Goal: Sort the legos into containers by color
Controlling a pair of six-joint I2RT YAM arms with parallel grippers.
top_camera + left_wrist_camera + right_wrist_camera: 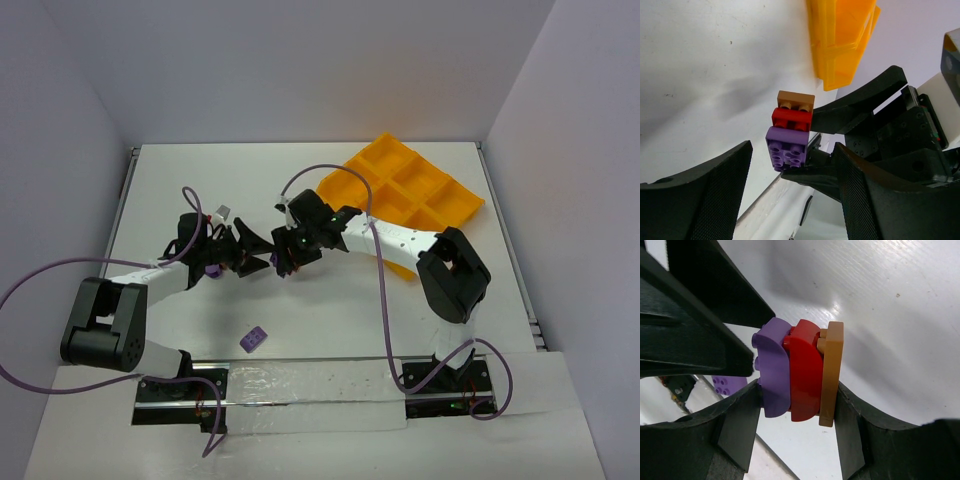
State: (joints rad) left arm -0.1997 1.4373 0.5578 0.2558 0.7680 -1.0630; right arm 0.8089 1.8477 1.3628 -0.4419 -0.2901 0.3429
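The left arm [150,278] and right arm [395,240] are wearing white shells between bulky black joint housings. Purple cables [382,300] are looping along both. The left gripper [792,150] is showing black fingers [715,200] with dimpled pads.

Lego stack [800,372] — purple, red, brown

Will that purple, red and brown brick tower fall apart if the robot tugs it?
Probably not easily: the tower looks stiff, its bricks snapped tight. It seems light, being small inside the right pincer. A tug might pop the thin brown brick off first.
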